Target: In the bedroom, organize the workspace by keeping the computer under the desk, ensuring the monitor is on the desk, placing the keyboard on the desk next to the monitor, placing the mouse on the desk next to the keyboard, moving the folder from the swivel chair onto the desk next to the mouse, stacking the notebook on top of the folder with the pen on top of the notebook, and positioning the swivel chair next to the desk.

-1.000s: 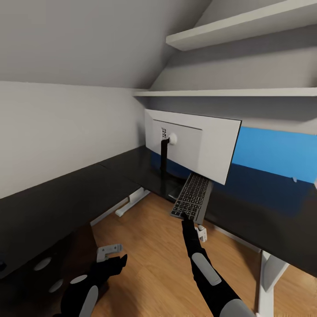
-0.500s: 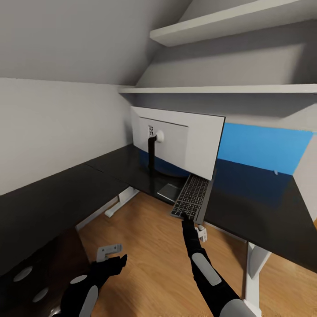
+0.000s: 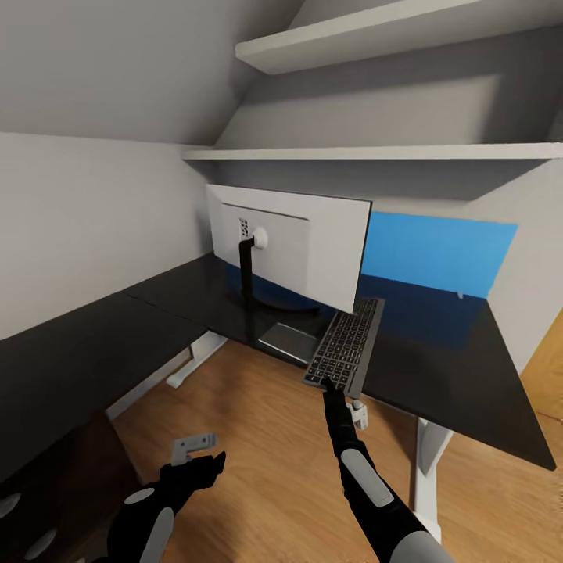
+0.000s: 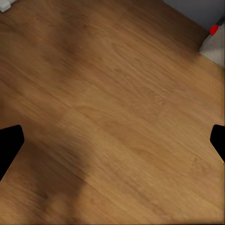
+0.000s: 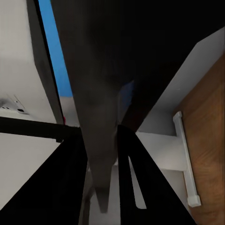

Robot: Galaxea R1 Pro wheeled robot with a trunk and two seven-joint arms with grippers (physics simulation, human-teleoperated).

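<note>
My right pincer grips the keyboard's near end; its long axis points away toward the monitor. Left pincer spread wide, empty.

A light wood floor runs under the black L-shaped bench on white legs. Pale grey walls meet a sloped ceiling. Two white shelves hang above; a blue panel backs the bench
</note>
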